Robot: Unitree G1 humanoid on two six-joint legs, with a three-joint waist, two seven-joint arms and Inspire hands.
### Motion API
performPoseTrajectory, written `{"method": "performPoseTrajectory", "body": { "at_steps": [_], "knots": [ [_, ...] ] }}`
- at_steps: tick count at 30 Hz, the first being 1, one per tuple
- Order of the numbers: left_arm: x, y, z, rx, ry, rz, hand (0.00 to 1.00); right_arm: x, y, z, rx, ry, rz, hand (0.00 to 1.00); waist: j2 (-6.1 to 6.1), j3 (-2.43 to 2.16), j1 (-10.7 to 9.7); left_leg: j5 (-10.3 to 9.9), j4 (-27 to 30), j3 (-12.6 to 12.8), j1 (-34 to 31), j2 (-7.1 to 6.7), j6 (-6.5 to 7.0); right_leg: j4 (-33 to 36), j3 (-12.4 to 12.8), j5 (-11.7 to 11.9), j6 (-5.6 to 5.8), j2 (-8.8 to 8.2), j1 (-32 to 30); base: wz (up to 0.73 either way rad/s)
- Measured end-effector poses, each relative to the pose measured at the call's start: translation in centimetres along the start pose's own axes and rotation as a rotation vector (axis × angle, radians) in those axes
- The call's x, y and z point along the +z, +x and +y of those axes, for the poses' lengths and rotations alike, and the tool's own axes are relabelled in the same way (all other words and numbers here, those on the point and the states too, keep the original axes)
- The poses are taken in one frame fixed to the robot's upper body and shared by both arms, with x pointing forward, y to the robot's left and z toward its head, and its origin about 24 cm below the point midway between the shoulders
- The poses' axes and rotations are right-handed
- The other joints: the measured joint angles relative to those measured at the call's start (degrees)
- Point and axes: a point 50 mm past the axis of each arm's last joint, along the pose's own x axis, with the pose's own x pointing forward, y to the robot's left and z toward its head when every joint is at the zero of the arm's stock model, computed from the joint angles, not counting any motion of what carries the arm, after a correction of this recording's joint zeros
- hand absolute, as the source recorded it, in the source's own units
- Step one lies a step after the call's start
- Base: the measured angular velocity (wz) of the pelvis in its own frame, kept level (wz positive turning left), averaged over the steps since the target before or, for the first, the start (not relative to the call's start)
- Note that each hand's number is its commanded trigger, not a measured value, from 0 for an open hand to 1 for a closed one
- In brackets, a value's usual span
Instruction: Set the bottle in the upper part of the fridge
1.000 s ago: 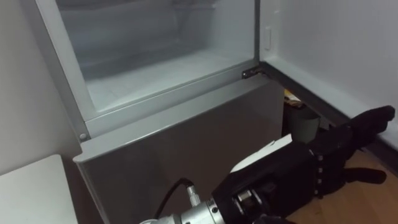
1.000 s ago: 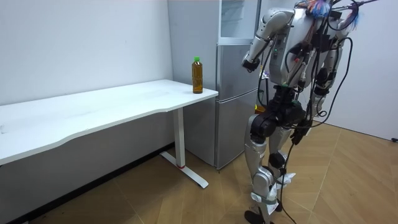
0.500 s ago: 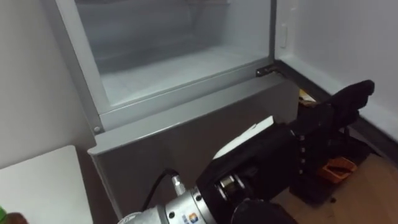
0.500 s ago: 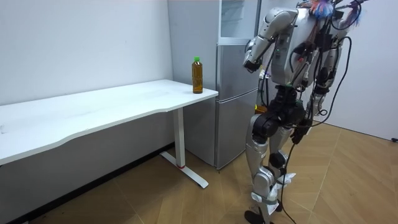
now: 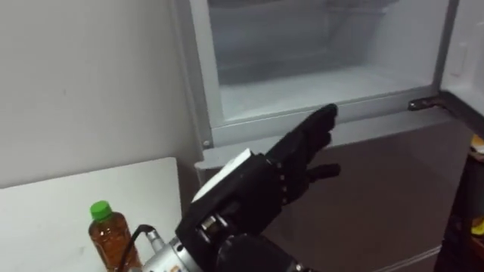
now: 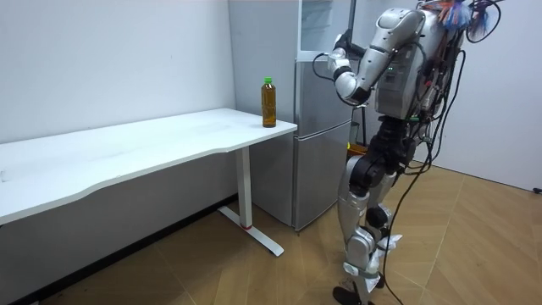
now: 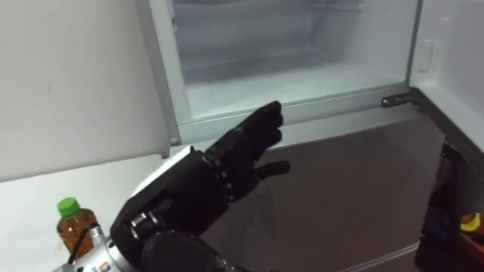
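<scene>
Left hand (image 5: pixel 276 177) is seen raised in front of the fridge (image 5: pixel 302 127), fingers straight and together, thumb spread to the side; nothing is held. Fingertips are pointed up toward the lower edge of the open upper compartment (image 5: pixel 325 75). Contact with that edge cannot be judged. The bottle (image 5: pixel 110 238), green-capped with amber liquid, is seen upright on the white desk (image 5: pixel 45 219), below the hand and to its left, beside the wrist, untouched. The closed lower door (image 5: pixel 378 189) lies behind and to the right of the hand.
</scene>
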Motion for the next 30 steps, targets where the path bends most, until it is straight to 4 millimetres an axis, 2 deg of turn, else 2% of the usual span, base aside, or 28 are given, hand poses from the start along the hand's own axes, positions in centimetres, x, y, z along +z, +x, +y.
{"method": "performPoseTrajectory", "body": {
  "at_steps": [2,4,6,9,11,14,18,20,25,26,30],
  "knots": [
    [1.5,-0.7,0.7,0.062,0.086,-0.047,0.0,-0.3,0.0,0.2,0.008,-0.019,0.0,0.0,-0.18,-0.16,1.66,0.17,-0.03,-0.62,0.05,0.0,-0.12,-0.01,-0.66,-0.06,-0.23,-0.06,0.32,0.12],
    [2.5,-1.1,1.3,0.113,0.142,-0.089,0.0,-0.4,0.0,0.2,0.003,-0.022,0.001,0.0,-0.13,-0.18,2.7,0.23,-0.02,-1.08,0.26,-0.02,-0.17,-0.25,-1.33,-0.08,-0.3,-0.16,0.89,0.19],
    [3.1,-1.9,1.7,0.175,0.166,-0.114,0.0,-0.6,-0.1,0.2,-0.002,-0.02,-0.001,0.0,-0.11,-0.4,3.37,0.25,-0.03,-1.3,0.39,-0.09,-0.2,-0.09,-1.95,-0.34,-0.43,-0.32,1.2,0.17],
    [4.2,-3.9,2.9,0.301,0.218,-0.135,0.0,-1.0,-0.2,0.0,-0.006,-0.007,-0.003,0.0,0.03,-0.53,5.38,0.35,0.01,-2.27,0.5,-0.53,-0.31,0.14,-1.71,-0.54,-0.62,-0.23,1.21,0.01],
    [5.2,-5.1,4.2,0.427,0.28,-0.154,0.0,-1.5,-0.3,-0.2,-0.022,0.006,0.006,0.0,0.02,-0.57,6.97,0.39,-0.03,-2.75,0.45,-0.57,-0.37,0.2,-2.11,-0.88,-0.34,-0.27,1.29,0.11],
    [6.6,-6.2,5.0,0.551,0.37,-0.212,0.0,-1.5,-0.3,-0.2,-0.022,-0.004,0.002,0.0,-0.18,-0.57,7.81,0.44,-0.03,-3.85,0.22,-0.8,-0.36,0.17,-3.27,-1.14,-0.2,-0.56,1.55,0.2],
    [7.7,-7.3,5.5,0.649,0.459,-0.272,0.0,-1.5,-0.3,0.2,-0.011,-0.003,-0.017,0.0,-0.31,-0.66,8.8,0.49,-0.01,-4.02,0.38,-0.92,-0.3,0.2,-3.86,-1.49,0.01,-0.79,2.02,0.12],
    [8.4,-8.7,5.7,0.736,0.522,-0.283,0.0,-1.8,-0.3,0.7,0.006,0.009,-0.028,0.0,-0.23,-0.78,9.46,0.48,0.0,-4.4,0.33,-0.9,-0.3,0.1,-4.51,-1.49,-0.08,-0.96,2.17,0.03],
    [8.6,-11.6,6.1,0.947,0.615,-0.259,0.0,-2.2,-0.5,0.8,0.01,0.015,-0.044,0.0,-0.09,-0.84,9.53,0.47,0.06,-5.53,0.71,-1.23,-0.28,0.08,-4.83,-1.75,-0.2,-1.14,2.96,0.14],
    [8.6,-12.0,6.2,0.986,0.638,-0.245,0.0,-2.2,-0.5,0.8,0.01,0.014,-0.047,0.0,-0.01,-0.84,10.05,0.46,0.05,-5.82,0.68,-1.44,-0.27,0.12,-4.92,-1.78,-0.21,-1.16,2.97,0.05],
    [8.2,-13.5,6.4,1.09,0.658,-0.217,0.0,-2.5,-0.6,0.5,-0.004,0.019,-0.045,0.0,0.18,-0.56,10.15,0.46,-0.01,-7.23,1.24,-1.71,-0.26,0.12,-5.69,-1.98,-0.14,-1.4,3.79,0.1]
  ]
}}
